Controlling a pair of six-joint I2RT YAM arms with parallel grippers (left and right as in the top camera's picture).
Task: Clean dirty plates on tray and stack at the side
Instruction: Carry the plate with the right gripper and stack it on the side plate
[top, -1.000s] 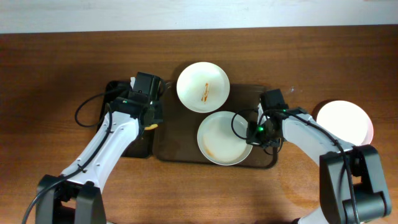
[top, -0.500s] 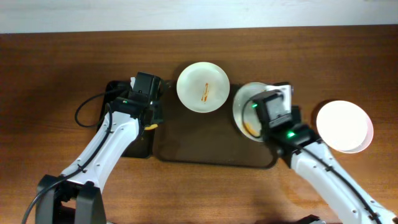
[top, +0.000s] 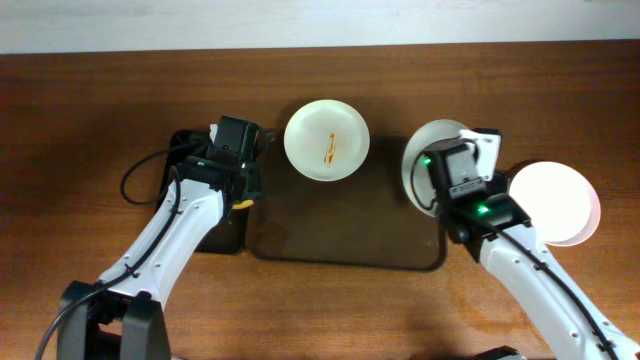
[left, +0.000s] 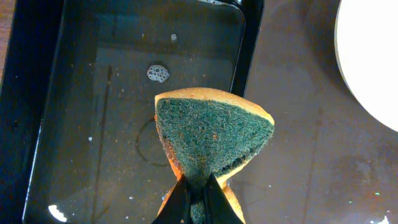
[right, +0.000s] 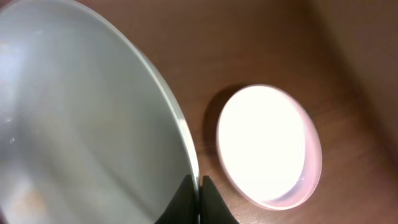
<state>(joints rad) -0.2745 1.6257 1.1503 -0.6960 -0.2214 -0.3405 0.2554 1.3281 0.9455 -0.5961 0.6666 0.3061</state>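
**Right gripper** (right: 198, 200): fingers pressed onto the rim of a plate (right: 81, 124), pinching it. The plate is tilted steeply and hangs over the right end of the tray (top: 330, 225). In the wrist view, a faint orange smear shows low on its face.

**Stack** (top: 553, 202): white with a pinkish rim, on the table right of the tray. It sits just right of the held plate and apart from it.

**Left gripper** (left: 198, 202): fingers closed on the middle of a sponge (left: 211, 134), which fans out above them. The sponge has an orange body and a green scouring face turned to the wrist camera.

**Basin** (left: 37, 124): black, with water and a few bubbles, just left of the tray. The sponge hangs over the basin's right wall, partly over the water and partly over the tray.

**Dirty plate** (top: 327, 140): white, lying flat with an orange streak at its centre. It overlaps the tray's far edge, well apart from both grippers.

**Tray**: dark, between the two arms on the brown table (top: 80, 100).
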